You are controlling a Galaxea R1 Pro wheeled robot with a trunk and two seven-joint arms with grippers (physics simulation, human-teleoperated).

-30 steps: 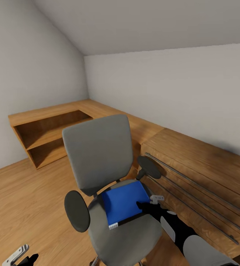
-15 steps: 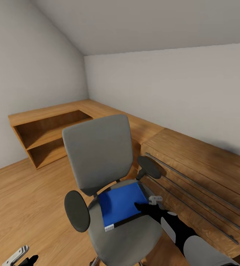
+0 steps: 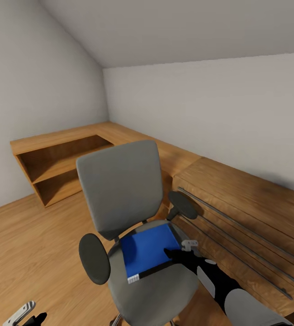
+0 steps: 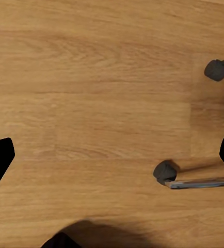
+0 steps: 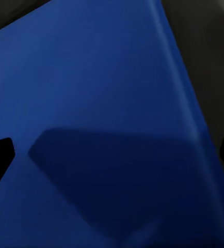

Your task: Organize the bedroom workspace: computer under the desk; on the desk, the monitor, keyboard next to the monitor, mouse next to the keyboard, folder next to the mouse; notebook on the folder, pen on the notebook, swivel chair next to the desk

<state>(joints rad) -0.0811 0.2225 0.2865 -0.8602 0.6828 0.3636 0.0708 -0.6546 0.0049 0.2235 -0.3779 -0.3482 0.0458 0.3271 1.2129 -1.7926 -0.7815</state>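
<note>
Folder sliding leftward on the chair seat under the right gripper

The right gripper (image 3: 172, 253), fingers apart, is pressing at the folder's (image 3: 144, 251) 3 o'clock edge; the chair (image 3: 120, 190) is holding steady; no grasp yet, seemingly; left gripper (image 3: 22, 314), apart, is idling.

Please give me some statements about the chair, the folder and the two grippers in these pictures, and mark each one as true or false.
1. The blue folder lies on the seat of the swivel chair. True.
2. The right gripper is at the folder's edge, above the seat. True.
3. The left gripper hangs over the folder. False: it hangs over bare wood floor, near the chair's castors.
4. A notebook lies on the folder. False: the folder's top is bare.
5. The oak shelving behind the chair holds books. False: its compartments are empty.
</note>
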